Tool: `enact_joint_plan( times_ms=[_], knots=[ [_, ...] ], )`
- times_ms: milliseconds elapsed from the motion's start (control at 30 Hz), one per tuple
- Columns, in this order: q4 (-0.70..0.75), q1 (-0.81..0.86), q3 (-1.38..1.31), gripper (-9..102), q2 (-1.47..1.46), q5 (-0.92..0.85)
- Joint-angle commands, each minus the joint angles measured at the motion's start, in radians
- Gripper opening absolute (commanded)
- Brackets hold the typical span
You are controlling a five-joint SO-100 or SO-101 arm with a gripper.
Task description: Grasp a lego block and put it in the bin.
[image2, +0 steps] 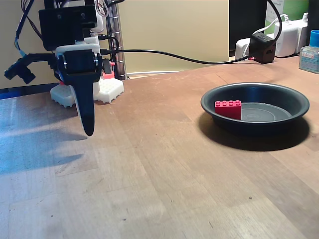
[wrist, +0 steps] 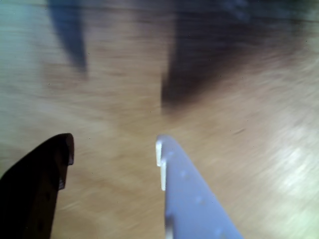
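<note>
We see the lego block (image2: 228,109) inside the bin (image2: 294,102) at right; the gripper (wrist: 115,149), at left, gapes wide and holds nothing.

A home or office desk: wooden tabletop (image2: 164,164), power adapters (image2: 262,47), cables, and a monitor's dark edge behind.

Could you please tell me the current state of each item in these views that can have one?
Red brick: lying in the pan, studs up, free of the arm.
Pan: upright on the table, holding the brick.
Gripper: jaws open, nothing between them, above bare wood.
Black adapter: on the table behind the pan, cables attached.
</note>
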Motion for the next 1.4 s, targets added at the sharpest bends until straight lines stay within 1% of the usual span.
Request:
enact_joint_plan(
  times_ms=[0,267,600,767,1367],
  knots=[
    [-0.014,0.005,0.020,15,0.044,0.005],
    [-0.009,0.005,0.091,15,0.098,0.005],
    [-0.014,0.006,0.268,15,0.230,0.006],
    [-0.055,0.008,0.344,15,0.307,0.005],
    [-0.054,0.008,0.347,15,0.310,0.006]
  ],
)
